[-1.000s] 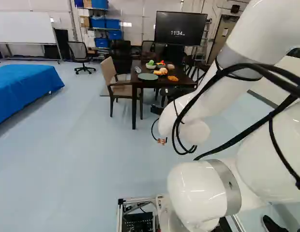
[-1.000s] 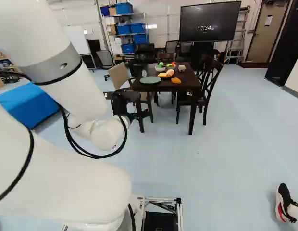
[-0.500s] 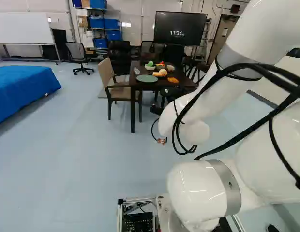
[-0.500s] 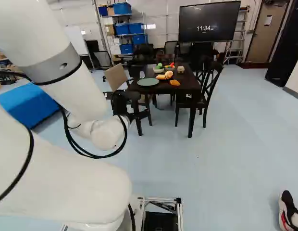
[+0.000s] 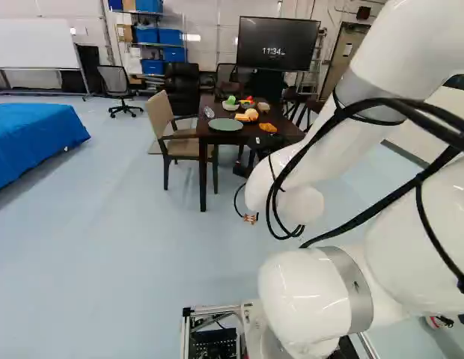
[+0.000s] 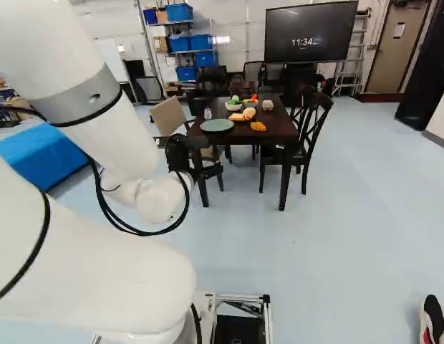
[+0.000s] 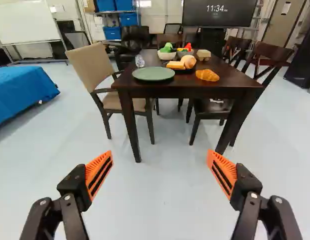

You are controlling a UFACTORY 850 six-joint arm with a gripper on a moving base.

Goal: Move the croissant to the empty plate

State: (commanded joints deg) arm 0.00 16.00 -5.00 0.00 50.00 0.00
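The gripper shows as a dark shape at the arm's end in the right base view, its fingertips indistinct there. In the wrist view the gripper is wide open, nothing between its orange pads. Beyond and between the fingers stands the dark table. The golden-brown croissant lies directly on the tabletop near its close edge; the right base view shows the croissant too. Across from it, at the corner by the beige chair, sits the empty green plate, also seen as a round green plate in the left base view.
Behind the croissant and plate are a dark plate of bread-like food, a white bowl, another bowl and a clear bottle. A beige armchair and dark chairs flank the table. A blue-covered surface stands left.
The base has moved forward, so the table and its things look nearer in both base views. The arm holds the same pose against its lowest joint.
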